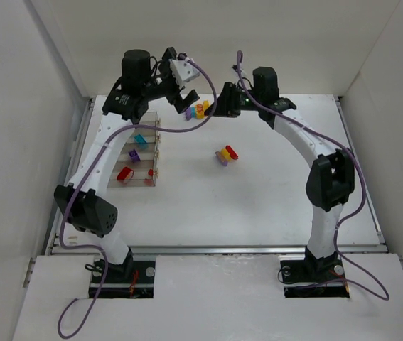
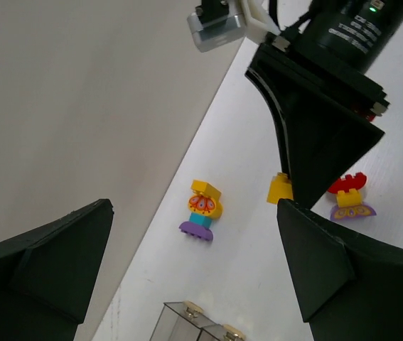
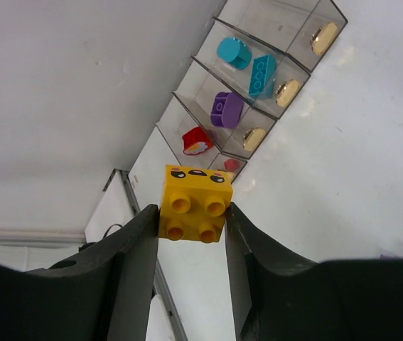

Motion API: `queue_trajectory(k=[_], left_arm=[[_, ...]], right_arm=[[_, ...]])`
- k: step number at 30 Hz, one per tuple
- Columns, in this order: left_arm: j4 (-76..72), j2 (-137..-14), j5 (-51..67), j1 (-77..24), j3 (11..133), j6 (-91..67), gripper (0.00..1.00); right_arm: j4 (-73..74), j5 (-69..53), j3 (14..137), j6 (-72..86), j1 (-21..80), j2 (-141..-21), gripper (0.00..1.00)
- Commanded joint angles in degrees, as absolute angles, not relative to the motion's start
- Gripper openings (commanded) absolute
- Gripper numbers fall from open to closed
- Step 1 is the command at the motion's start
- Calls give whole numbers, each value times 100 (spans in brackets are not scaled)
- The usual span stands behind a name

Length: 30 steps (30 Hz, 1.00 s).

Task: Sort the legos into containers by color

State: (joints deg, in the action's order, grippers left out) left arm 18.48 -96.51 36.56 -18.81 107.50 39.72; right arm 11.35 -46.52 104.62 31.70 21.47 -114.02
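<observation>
My right gripper point(image 3: 192, 213) is shut on a yellow lego brick point(image 3: 195, 204) with a printed face and holds it above the table; the brick also shows in the left wrist view point(image 2: 280, 188). My left gripper point(image 2: 194, 284) is open and empty, hovering at the back of the table point(image 1: 187, 94) close to the right gripper point(image 1: 211, 109). A yellow, cyan and purple stack point(image 2: 202, 211) lies between them. A red, yellow and purple stack point(image 1: 226, 154) lies mid-table. The containers point(image 1: 151, 153) stand at the left; cyan pieces point(image 3: 247, 62), a purple piece point(image 3: 226, 109) and red pieces point(image 3: 197, 141) sit in separate bins.
White walls close in the table at the back and on both sides. The farthest bin point(image 3: 279, 21) shows no bricks. A metal rail point(image 1: 215, 249) runs along the near edge of the table.
</observation>
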Motion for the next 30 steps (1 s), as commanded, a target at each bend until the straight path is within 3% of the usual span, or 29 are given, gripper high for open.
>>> queue_trajectory(k=[1, 10, 20, 26, 30], left_arm=[[2065, -9265, 4279, -1881, 10645, 4366, 100], [608, -8429, 3253, -2346, 8080, 5641, 100], [-280, -8455, 2655, -2663, 7761, 5273, 99], [-475, -8455, 2487, -2663, 7708, 5203, 92], [-230, -8507, 2689, -2663, 7839, 5256, 75]], right_arm=[[958, -4632, 10898, 3059, 2197, -11188, 0], [958, -4632, 10837, 3059, 2197, -11048, 0], [905, -4755, 10468, 3059, 2382, -10881, 0], [905, -4754, 10336, 3006, 2435, -10881, 0], [905, -4755, 10336, 3006, 2435, -10881, 0]])
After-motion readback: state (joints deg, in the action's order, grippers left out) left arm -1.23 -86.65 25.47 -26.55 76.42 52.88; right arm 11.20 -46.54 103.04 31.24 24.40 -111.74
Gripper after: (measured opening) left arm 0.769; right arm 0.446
